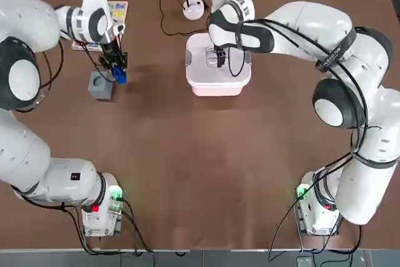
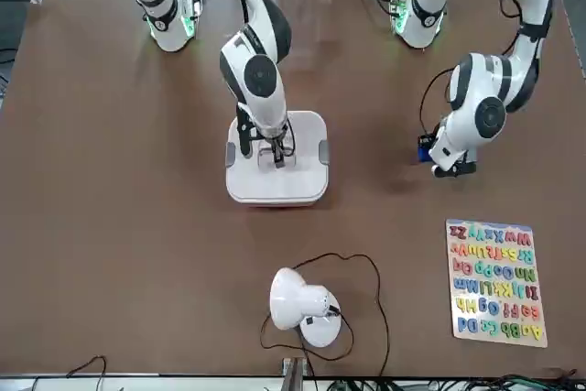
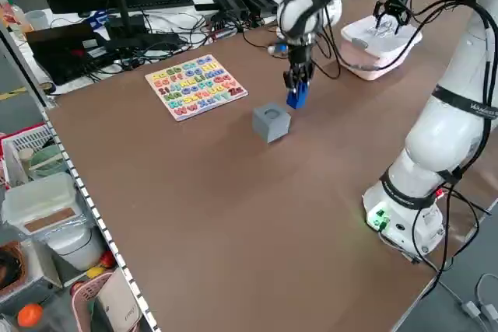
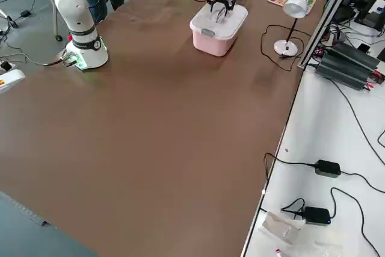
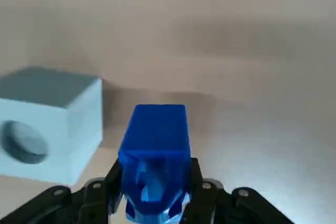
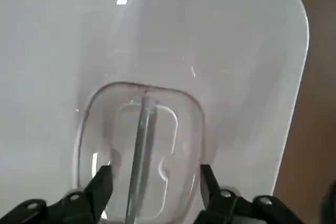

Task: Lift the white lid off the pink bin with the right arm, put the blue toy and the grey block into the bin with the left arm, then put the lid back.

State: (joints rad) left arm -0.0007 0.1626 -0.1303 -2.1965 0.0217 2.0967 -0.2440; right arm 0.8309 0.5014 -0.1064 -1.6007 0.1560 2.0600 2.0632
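- my left gripper [image 1: 118,73] pinches the blue toy [image 5: 155,153] between its two fingers; in my left wrist view the toy fills the gap and the fingers press its sides.
- the grey block [image 1: 102,85] sits on the table just left of that gripper, close beside the toy, its round dark mark showing on one face; i cannot tell whether toy and block touch.
- my right gripper [image 1: 220,59] hangs over the middle of the white lid [image 1: 200,48], fingers spread to either side of the thin handle bar in the recessed centre and not pressed on it.
- the lid is on the pink bin [image 1: 217,85], which stands right of my left gripper, toward the far side of the table [image 1: 200,167], well apart from the toy and block.
- a grey clip [image 2: 322,152] shows on the lid's side.
- farther out: a colourful alphabet puzzle board [image 2: 492,281] lies at the far left, beyond my left gripper; my left forearm covers most of it from overhead.
- a small white round device [image 1: 194,8] with a black cable lies just beyond the bin at the far edge.
- the stretch of table between my left gripper and the bin is bare brown surface.
- the inside of the bin is hidden under the lid, and my right wrist covers much of the lid from above.
- the toy hangs clear above the table.
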